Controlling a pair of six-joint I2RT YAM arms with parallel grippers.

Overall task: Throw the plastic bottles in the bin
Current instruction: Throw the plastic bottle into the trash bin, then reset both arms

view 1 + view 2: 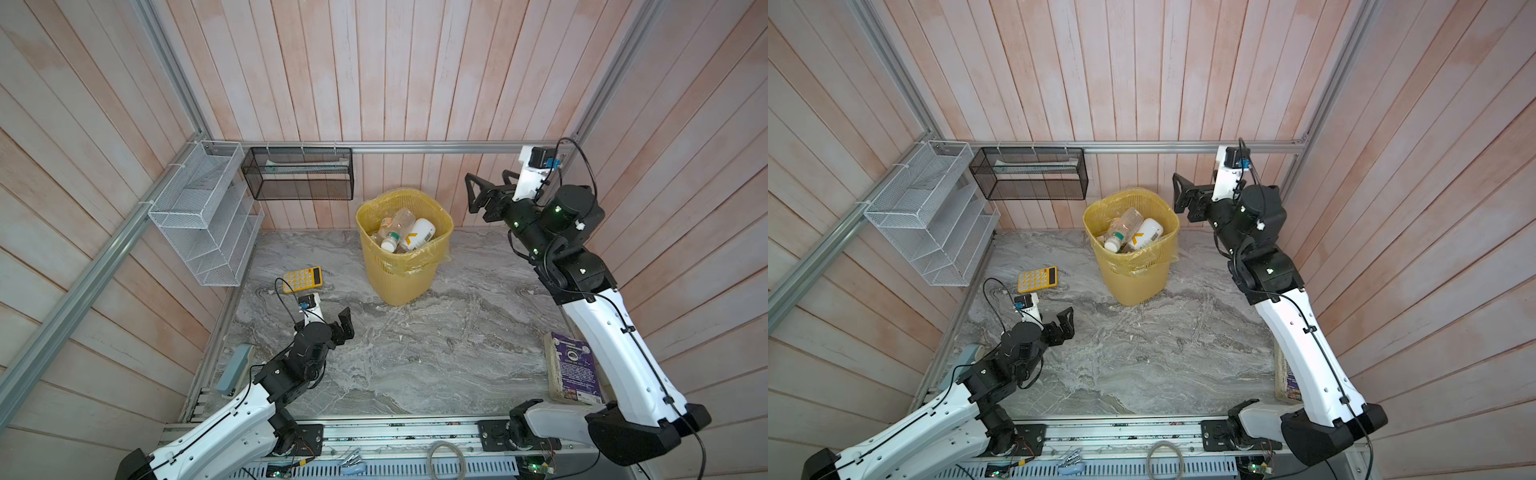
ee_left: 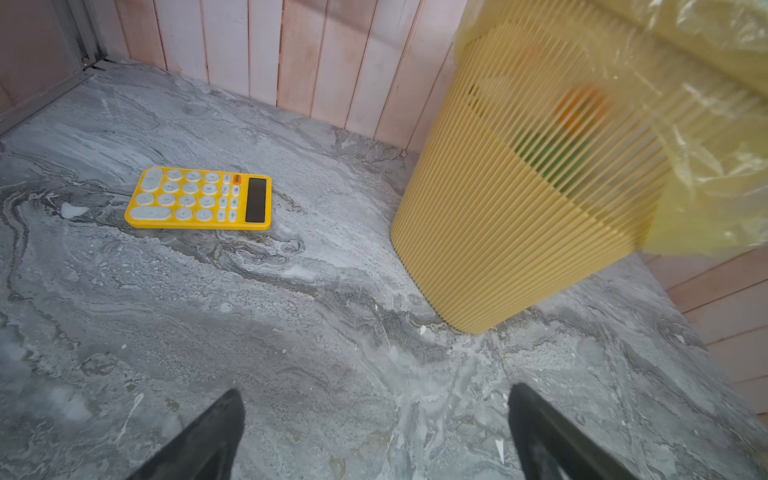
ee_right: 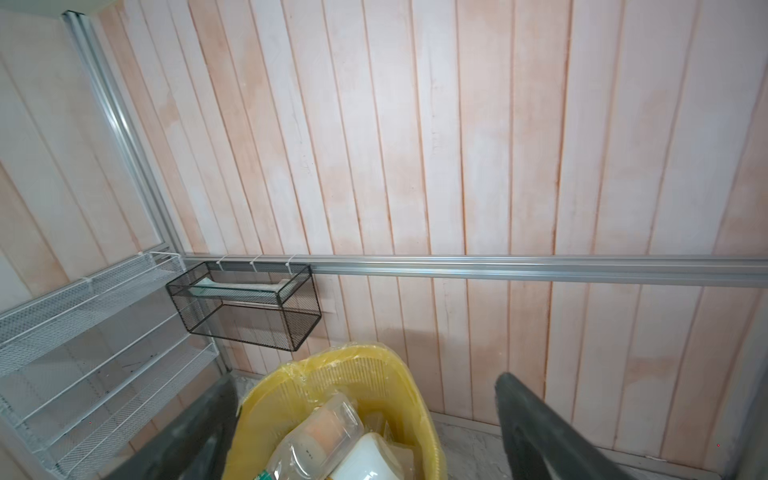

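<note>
Bin: tall yellow plastic bin with slatted sides and a translucent yellow liner [image 1: 401,286], upright at 12 o'clock on the grey marbled tabletop [image 1: 415,365], close to the back wall
Bottles: small plastic bottles [image 1: 395,224], mostly clear, lie heaped inside the bin nearly to the rim, with one opaque white bottle [image 1: 420,235] on top; the left wrist view shows a green shape [image 2: 552,153] low down through the slats, probably another bottle
Right gripper: black right gripper [image 1: 473,193] hangs at the bin's 2 o'clock, above rim height and just outside the rim; jaws spread wide, nothing between them
Left gripper: black left gripper [image 1: 347,326] sits low over the tabletop at 8 o'clock, pointing toward the bin, jaws fully apart and empty
Other things: flat yellow calculator [image 1: 302,279] at 10 o'clock, worn purple-covered book [image 1: 575,368] at 4 o'clock beside the right arm; neither belongs in the bin
Done: every bottle in sight is inside the bin
Left: no bottle shows on the tabletop in both top views, so the job looks finished or all but; patches under the arms are hidden and cannot be vouched for
</note>
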